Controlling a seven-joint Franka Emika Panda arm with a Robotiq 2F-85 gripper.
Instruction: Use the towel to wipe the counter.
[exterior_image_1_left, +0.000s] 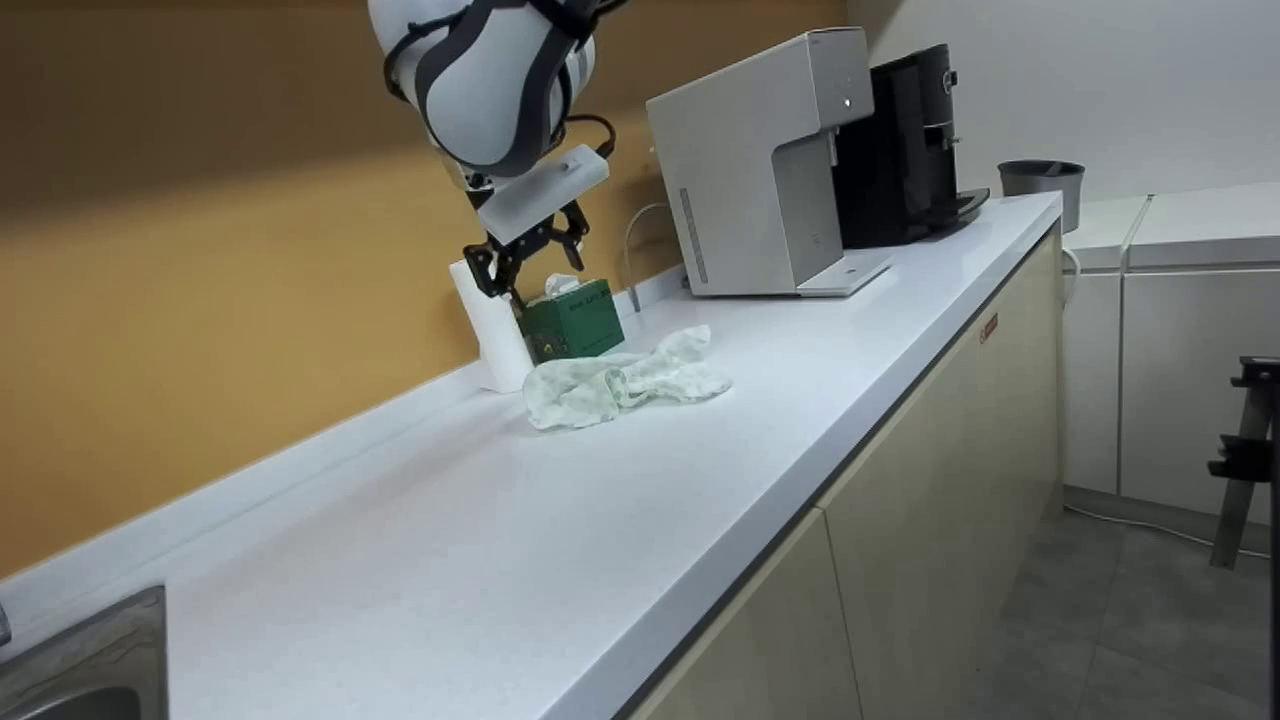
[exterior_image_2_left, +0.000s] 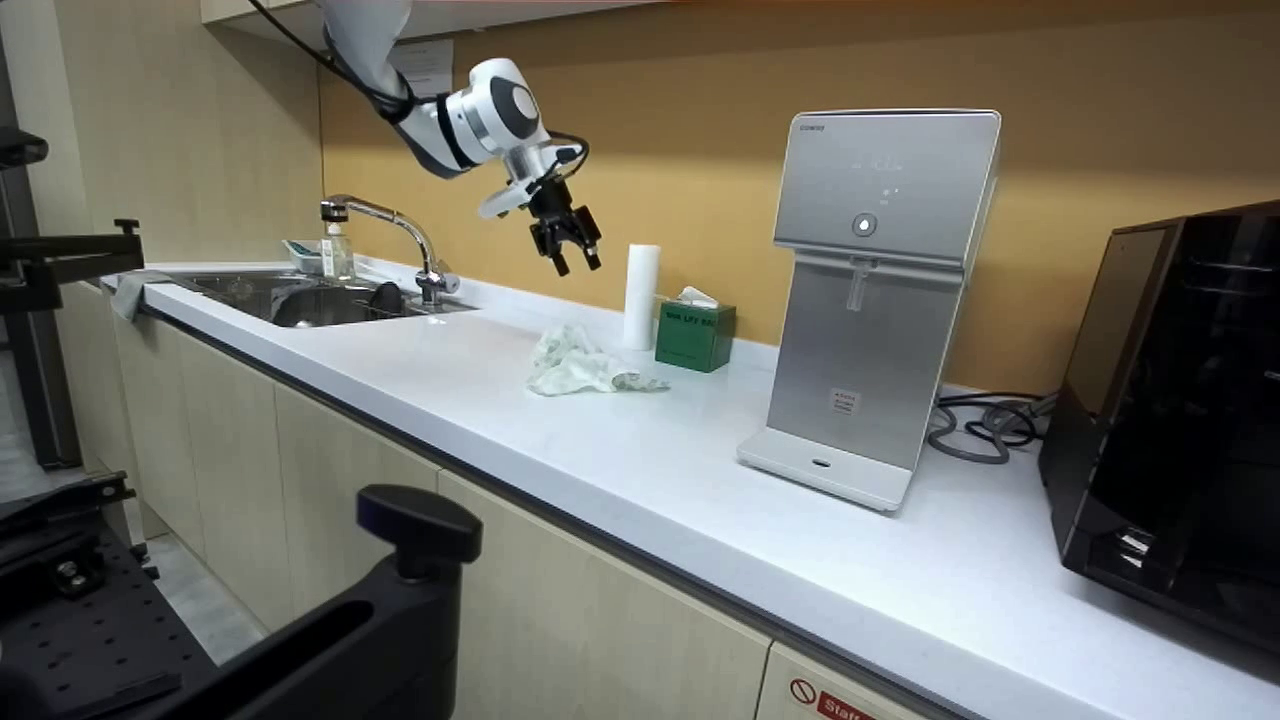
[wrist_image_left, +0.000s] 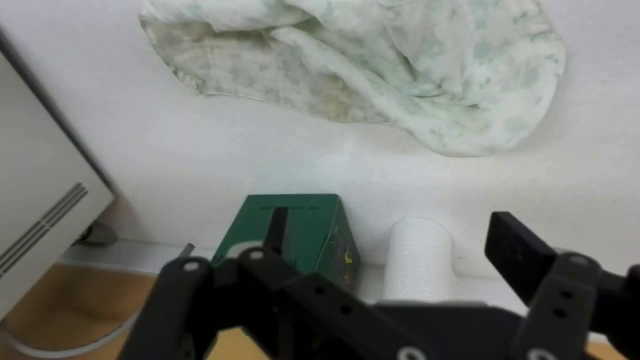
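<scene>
Robotiq gripper (exterior_image_2_left: 579, 264): fingers spread apart, raised above the counter (exterior_image_1_left: 450, 540)
Patterned towel (exterior_image_1_left: 640, 385): crumpled on the counter, in front of tissue box (exterior_image_2_left: 692, 338) and paper towel roll (exterior_image_2_left: 641, 300) (apart from both in wrist view)
Tissue box: green, just beside the roll

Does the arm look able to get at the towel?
Probably yes: the gripper hangs open and empty, and the towel lies uncovered on the counter, the tissue box and paper roll standing apart.

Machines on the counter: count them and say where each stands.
2. In an exterior view, the grey dispenser stands past the green box; the black machine stands beyond both. Small ones behind them could be hidden.
</scene>
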